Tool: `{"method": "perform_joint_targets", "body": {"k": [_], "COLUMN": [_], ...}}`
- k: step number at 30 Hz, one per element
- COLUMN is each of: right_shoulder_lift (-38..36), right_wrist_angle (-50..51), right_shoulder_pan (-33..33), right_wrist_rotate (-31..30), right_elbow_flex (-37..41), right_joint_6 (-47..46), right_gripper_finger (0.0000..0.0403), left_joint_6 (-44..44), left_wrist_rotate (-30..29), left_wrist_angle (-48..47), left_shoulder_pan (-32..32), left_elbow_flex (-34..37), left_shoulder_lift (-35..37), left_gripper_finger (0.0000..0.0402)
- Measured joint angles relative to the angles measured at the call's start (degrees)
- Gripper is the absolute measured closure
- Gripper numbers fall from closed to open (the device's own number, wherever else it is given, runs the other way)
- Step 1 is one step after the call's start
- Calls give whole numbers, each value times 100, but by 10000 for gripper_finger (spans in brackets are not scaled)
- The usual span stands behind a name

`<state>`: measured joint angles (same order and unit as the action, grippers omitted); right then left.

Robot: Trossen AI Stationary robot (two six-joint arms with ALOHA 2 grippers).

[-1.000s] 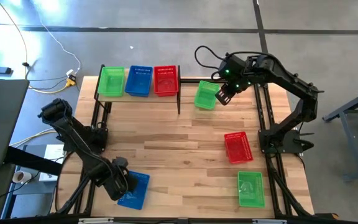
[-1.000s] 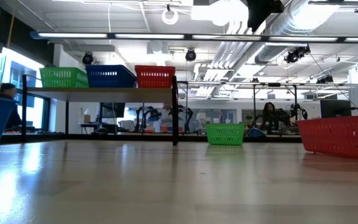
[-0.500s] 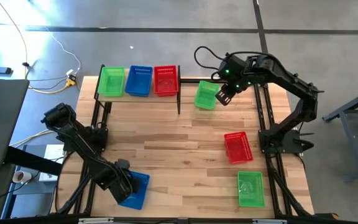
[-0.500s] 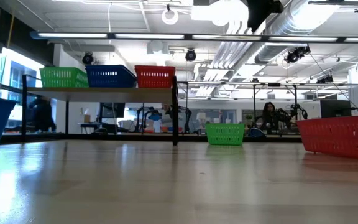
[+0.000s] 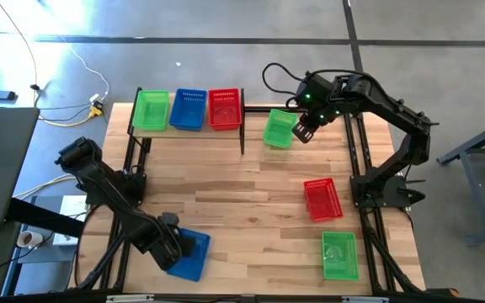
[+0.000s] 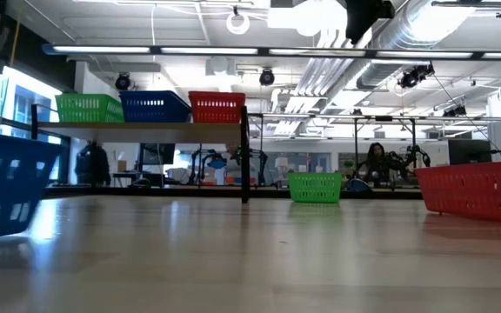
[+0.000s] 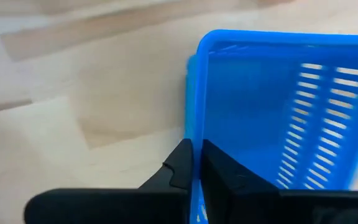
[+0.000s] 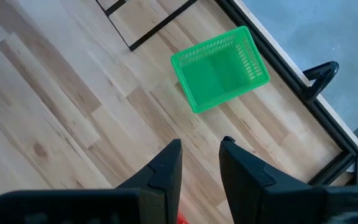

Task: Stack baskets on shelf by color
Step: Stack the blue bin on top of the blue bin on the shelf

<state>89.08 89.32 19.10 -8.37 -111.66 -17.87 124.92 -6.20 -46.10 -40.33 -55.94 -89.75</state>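
Since the earlier frames the left hand (image 5: 178, 249) is closing fully onto the rim of the blue basket (image 5: 189, 253) at the near left corner of the bench (image 5: 226, 194), and that basket is shifting toward the bench middle and turning; in the low view it is now showing a broad side wall (image 6: 7, 185) where only a narrow end showed before. Its fingers (image 7: 180, 163) are pinching the basket's long wall, one inside and one outside. This basket is lying skewed, long axis running diagonally from near the left hand toward the near edge, open side up. The right hand (image 5: 303, 128) is hovering unchanged over the far right of the bench, just beside a green basket (image 5: 279, 129), fingers (image 8: 166, 165) partly apart and holding nothing; that basket is sitting open side up, long axis roughly front to back with a slight tilt. On the shelf (image 5: 188, 129) at the far left, a green (image 5: 151, 110), a blue (image 5: 189, 108) and a red basket (image 5: 224, 107) are standing side by side, long axes front to back. A red basket (image 5: 322, 199) is lying on the right side, slightly skewed, and another green basket (image 5: 339, 255) is sitting near the right corner, long axis front to back.
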Motion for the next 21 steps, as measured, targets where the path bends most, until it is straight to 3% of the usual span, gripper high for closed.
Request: {"method": "perform_joint_targets", "body": {"k": [12,21], "right_shoulder_lift": [0,0], "right_wrist_angle": [-2,-69], "right_shoulder_pan": [-1,-1], "right_wrist_rotate": [-1,-1], "right_elbow_flex": [0,2], "right_joint_6": [42,110], "right_gripper_finger": [309,309], "left_joint_6": [-893,-2421], "left_wrist_rotate": [-1560,-2078], "left_wrist_angle": [-274,-422], "left_shoulder_pan": [654,1662], "left_elbow_flex": [0,0], "left_shoulder_lift": [1474,2725], "left_gripper_finger": [400,401]}}
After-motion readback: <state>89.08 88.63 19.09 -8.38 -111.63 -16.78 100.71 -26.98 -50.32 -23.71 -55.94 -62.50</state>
